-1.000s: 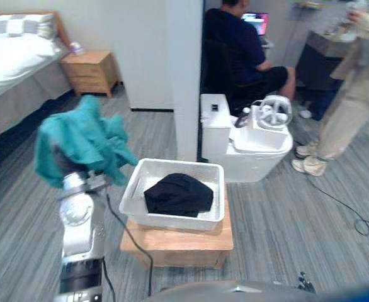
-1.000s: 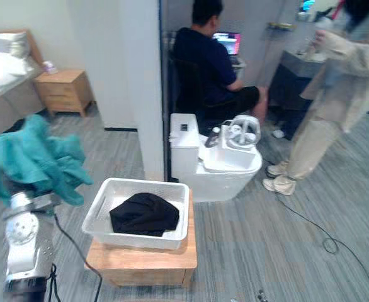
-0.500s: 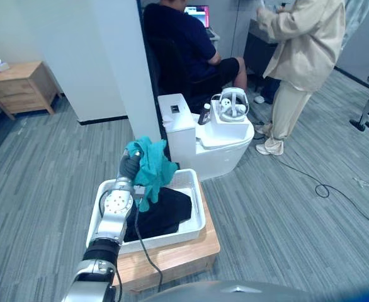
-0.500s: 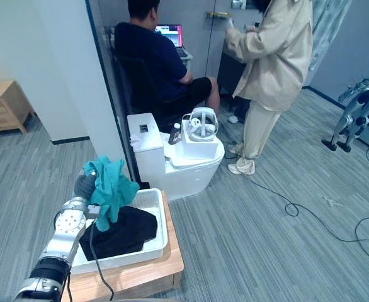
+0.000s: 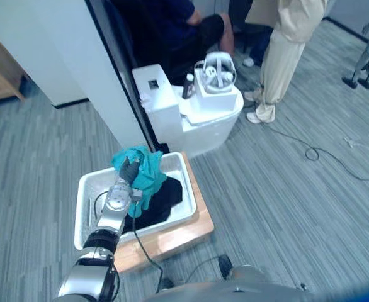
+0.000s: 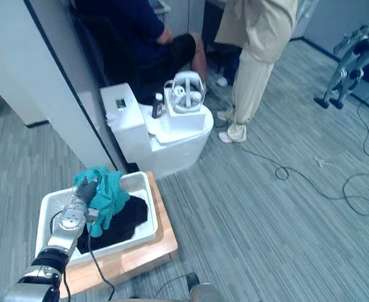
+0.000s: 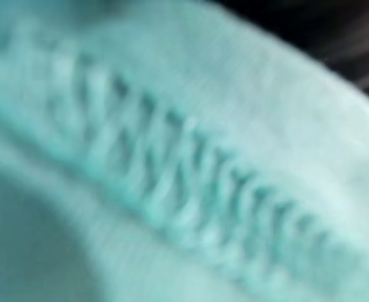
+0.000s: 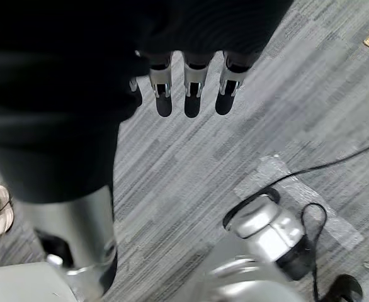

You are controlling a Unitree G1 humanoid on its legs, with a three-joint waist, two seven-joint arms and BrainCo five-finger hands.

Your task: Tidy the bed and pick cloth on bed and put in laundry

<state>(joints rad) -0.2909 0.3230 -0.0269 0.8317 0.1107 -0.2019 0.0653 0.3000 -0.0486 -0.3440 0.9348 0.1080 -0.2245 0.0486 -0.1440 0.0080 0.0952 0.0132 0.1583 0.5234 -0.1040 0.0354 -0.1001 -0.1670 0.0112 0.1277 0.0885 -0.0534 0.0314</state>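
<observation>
Swung in from beside the laundry basket (image 5: 84, 217), our L hand (image 5: 129, 171) now clutches the teal cloth (image 5: 150, 179), bunched over the black garment (image 5: 167, 194) by the basket's far edge. R hand (image 8: 187, 88) hangs, fingers straight. Cloth's soft, light, floppy: grab a thick mid-fabric bunch.

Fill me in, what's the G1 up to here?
The left hand grips a teal cloth over the white laundry basket, which sits on a low wooden stand and already holds a black garment. The cloth is not yet released. The right hand hangs over the floor, fingers straight, holding nothing. A person stands nearby.
</observation>
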